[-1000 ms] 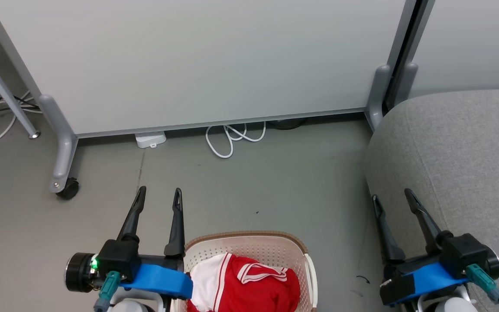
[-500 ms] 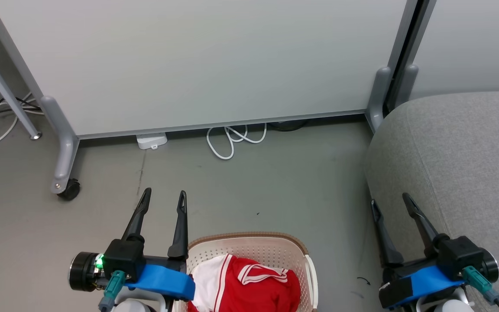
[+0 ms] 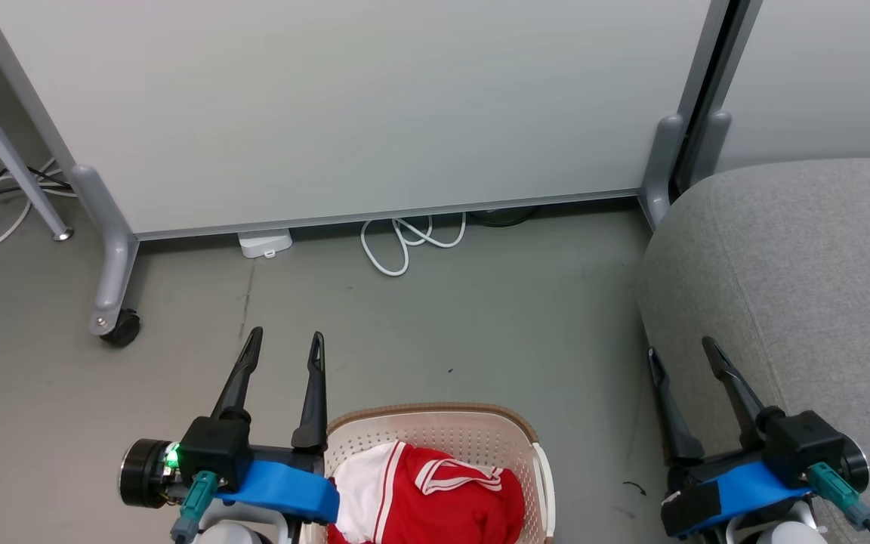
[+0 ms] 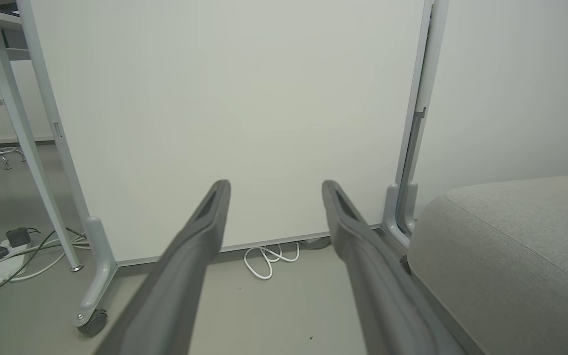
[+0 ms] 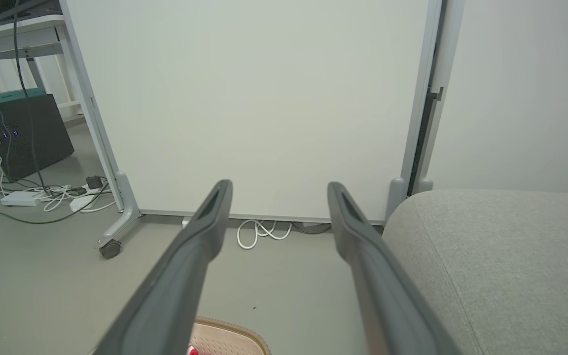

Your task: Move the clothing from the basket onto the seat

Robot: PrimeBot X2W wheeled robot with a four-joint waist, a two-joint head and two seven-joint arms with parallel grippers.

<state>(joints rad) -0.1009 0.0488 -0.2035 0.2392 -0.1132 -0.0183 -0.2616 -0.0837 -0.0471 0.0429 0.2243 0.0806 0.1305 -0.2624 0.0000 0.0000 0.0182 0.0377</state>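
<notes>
Head view first. Left hand (image 3: 286, 334) at lower left, fingers spread, gripping nothing, over the floor (image 3: 480, 325) just beside the basket (image 3: 435, 412). Right hand (image 3: 679, 346) at lower right, likewise spread and empty, against the near edge of the seat (image 3: 797, 264). Basket at bottom centre, cut off by the frame edge, with the clothing (image 3: 435, 499) bunched inside, red with white trim. Panel (image 3: 344, 106) across the top, white cable (image 3: 405, 242) looped beneath it.

Left wrist view: two fingers well apart, pointing at the panel, seat at lower right.

Right wrist view: same wide gap, seat to the right, a sliver of basket rim and a speck of red at the bottom edge.

Looks like the reach is not yet begun. Best bet: swing the left hand across and down over the basket and keep the fingers wide. Sink into the thick of the red fabric rather than the white trim and pinch deep. Then lift straight up clear of the rim, so as not to drag the basket along.
</notes>
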